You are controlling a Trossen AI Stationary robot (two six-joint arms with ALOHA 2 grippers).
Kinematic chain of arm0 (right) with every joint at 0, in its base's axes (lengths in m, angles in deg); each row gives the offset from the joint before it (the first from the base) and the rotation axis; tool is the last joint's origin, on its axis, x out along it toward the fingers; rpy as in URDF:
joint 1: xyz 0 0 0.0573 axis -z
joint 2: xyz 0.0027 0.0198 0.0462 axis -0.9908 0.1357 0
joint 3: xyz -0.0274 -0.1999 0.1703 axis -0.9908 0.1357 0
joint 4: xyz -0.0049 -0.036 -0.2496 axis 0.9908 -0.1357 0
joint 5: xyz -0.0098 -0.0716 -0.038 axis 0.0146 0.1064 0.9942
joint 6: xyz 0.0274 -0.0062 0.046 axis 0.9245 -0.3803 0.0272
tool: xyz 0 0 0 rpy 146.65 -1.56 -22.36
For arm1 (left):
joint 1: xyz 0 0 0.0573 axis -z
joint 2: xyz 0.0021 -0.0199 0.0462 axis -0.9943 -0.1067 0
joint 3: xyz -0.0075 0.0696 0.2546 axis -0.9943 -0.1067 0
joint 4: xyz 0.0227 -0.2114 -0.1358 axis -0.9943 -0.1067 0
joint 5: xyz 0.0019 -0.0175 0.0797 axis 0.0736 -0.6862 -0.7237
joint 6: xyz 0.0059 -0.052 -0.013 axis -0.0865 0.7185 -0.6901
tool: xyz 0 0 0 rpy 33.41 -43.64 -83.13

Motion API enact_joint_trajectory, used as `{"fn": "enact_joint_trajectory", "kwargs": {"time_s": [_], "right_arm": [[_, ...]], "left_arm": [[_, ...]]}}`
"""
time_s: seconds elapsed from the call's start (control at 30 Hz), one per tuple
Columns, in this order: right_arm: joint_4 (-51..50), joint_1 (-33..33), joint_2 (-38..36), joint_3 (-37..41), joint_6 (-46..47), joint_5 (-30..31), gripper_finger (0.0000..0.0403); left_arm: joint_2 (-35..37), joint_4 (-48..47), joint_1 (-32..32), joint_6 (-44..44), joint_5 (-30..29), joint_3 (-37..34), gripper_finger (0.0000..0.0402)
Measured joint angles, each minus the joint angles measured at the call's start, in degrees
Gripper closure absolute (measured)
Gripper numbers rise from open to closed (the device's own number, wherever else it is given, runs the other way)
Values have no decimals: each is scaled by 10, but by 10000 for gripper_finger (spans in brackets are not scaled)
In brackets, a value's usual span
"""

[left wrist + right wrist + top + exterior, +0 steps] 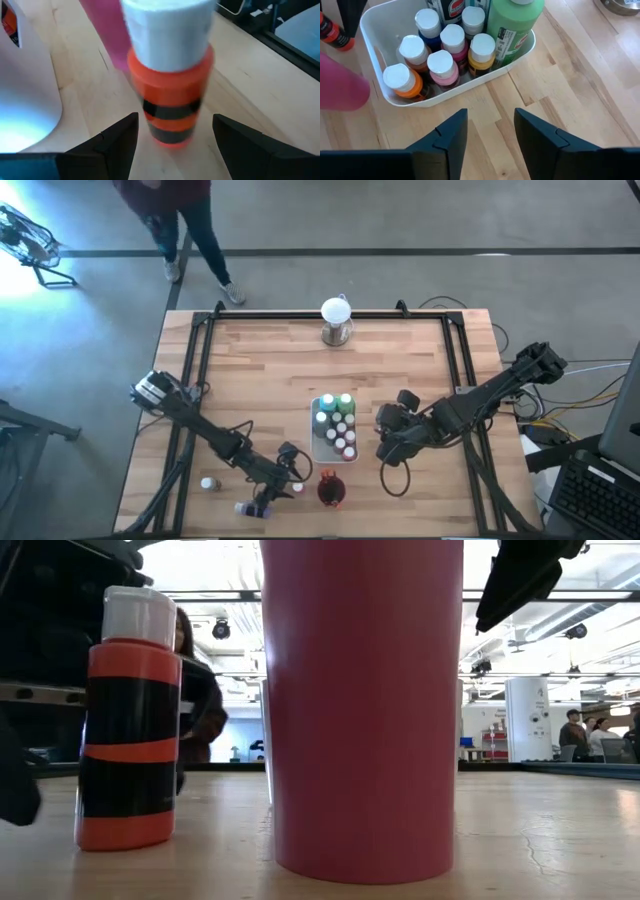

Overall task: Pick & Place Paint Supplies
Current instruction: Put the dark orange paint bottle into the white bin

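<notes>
From above, your left gripper (283,480) sits lower centre beside the dark red cup (330,489); the white tray (317,442) just above holds the sorted bottles, and two loose bottles (209,483) lie lower left; your right gripper (392,442) waits right of the tray.

At table level, the orange bottle (129,720) stands upright at left, the cup filling the centre.

In the left wrist view, your fingers (117,145) stand wide either side of that bottle, probably not yet touching; I judge this the approach; next, close squarely below the cap.

In the right wrist view, its fingers (452,137) stand parted over bare wood, holding nothing.
</notes>
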Motion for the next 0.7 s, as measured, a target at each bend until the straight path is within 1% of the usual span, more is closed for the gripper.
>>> {"fn": "enact_joint_trajectory", "kwargs": {"time_s": [0.3,0.4,0.5,0.67,0.7], "right_arm": [[0,0,0,0,-11,-3,221],[0,0,0,0,-11,-3,218],[0,0,0,0,-11,-3,222],[0,0,0,0,-17,1,240],[0,0,0,0,-20,1,243]], "left_arm": [[-35,8,-20,-3,-1,31,143],[-40,7,-21,10,-1,33,154],[-40,-4,-21,21,7,34,189],[-33,-17,-21,32,27,33,280],[-30,-24,-21,32,30,33,290]]}}
